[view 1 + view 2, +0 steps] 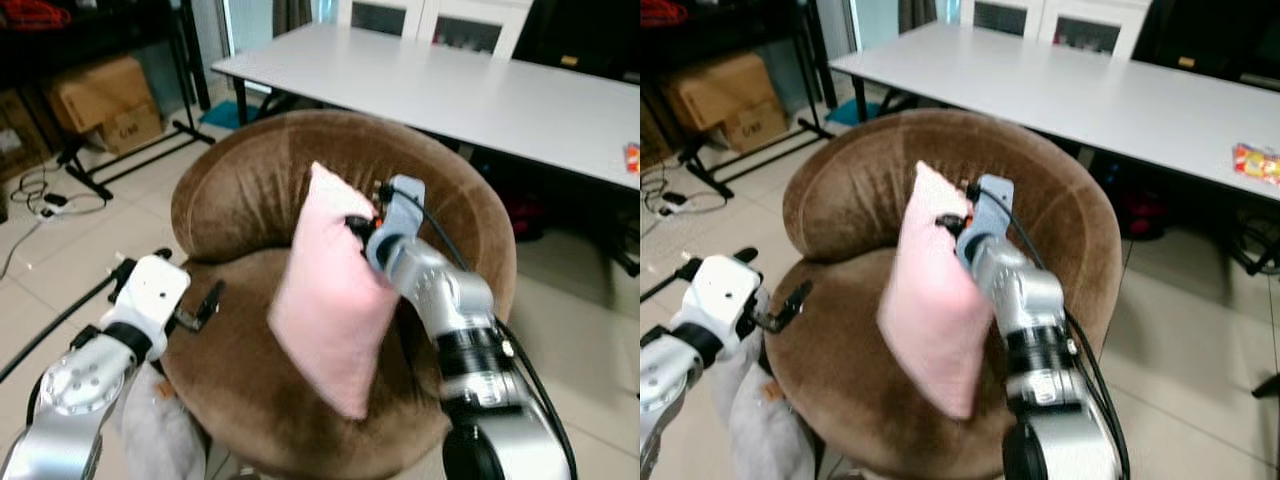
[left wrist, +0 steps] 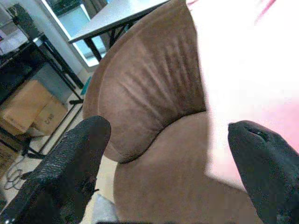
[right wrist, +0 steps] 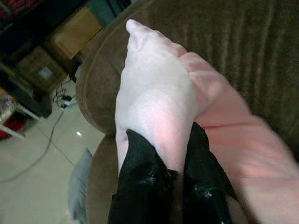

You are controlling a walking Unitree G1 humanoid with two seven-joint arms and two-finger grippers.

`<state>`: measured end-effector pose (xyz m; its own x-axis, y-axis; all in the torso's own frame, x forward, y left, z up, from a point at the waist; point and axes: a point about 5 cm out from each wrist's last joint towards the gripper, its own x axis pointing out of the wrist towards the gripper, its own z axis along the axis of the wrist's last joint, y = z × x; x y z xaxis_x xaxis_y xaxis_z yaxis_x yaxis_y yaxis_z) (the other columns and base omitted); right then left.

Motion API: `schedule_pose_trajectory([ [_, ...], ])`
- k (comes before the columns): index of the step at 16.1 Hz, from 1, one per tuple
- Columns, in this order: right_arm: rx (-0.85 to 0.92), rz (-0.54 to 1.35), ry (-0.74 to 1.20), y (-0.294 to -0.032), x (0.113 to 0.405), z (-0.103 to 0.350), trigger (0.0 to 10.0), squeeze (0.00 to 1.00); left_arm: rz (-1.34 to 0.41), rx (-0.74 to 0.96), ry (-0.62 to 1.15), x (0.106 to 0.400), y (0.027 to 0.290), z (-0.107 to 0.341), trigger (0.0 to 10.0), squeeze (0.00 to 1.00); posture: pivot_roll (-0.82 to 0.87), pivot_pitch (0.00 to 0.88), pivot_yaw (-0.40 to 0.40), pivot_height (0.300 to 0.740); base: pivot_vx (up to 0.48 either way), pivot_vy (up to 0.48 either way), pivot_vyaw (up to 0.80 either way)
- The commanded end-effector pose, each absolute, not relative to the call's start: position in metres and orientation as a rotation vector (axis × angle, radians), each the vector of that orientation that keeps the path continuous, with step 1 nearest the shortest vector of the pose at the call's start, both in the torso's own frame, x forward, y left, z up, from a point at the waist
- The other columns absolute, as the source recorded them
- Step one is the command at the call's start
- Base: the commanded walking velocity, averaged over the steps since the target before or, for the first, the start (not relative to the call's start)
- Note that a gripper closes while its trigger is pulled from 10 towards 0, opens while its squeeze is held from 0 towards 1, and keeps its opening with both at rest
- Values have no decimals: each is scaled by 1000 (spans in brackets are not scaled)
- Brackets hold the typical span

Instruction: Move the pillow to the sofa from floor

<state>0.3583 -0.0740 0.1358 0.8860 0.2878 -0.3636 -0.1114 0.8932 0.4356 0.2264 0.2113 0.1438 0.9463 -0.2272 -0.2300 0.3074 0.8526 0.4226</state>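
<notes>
Presently, I am logging these items from my remote station.

Pillow (image 1: pixel 330 300): pink, standing tilted on the seat of the sofa (image 1: pixel 250 190), its upper corner leaning toward the backrest at 12 o'clock.

Right pincer (image 3: pixel 170 144): I am seeing its two black fingers (image 3: pixel 140 158) closing on the pillow's edge, fabric bunching between them. In the head view the silver arm is reaching in from 5 o'clock and meeting the pillow at its upper right side.

Left pincer (image 2: pixel 168 158): fingers spreading wide, gripping nothing, pointing at the seat and backrest. In the head view it is hovering just off the sofa's edge at 8 o'clock.

Sofa: brown, round, with a curved backrest.

Table (image 1: pixel 480 90): white, standing behind the sofa at 1 o'clock.

Cardboard box (image 1: pixel 100 100): sitting under a black rack at 10 o'clock.

Cables (image 1: pixel 45 200): lying on the tiled floor (image 1: pixel 570 310) at 9 o'clock.

Grey cloth (image 1: pixel 760 420): lying on the floor beside the sofa at 7 o'clock.
</notes>
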Motion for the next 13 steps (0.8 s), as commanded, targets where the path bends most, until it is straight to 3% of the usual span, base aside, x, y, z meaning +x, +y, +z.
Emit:
schedule_pose_trajectory([
  [1,470,174,383,-80,367,147,10000,0,-301,478,169,226,211,147,10000,0,51,0,-14,740,0,0,0],
  [3,531,52,381,-101,380,144,10000,0,-361,450,185,221,206,146,10000,0,62,0,-18,740,0,0,0],
  [7,468,-229,405,-156,384,123,10000,0,-501,275,216,211,195,146,10000,0,62,0,-18,740,0,0,0],
  [13,444,-354,549,-181,367,84,10000,0,-639,139,326,204,195,144,10000,0,43,0,1,740,0,0,0],
])
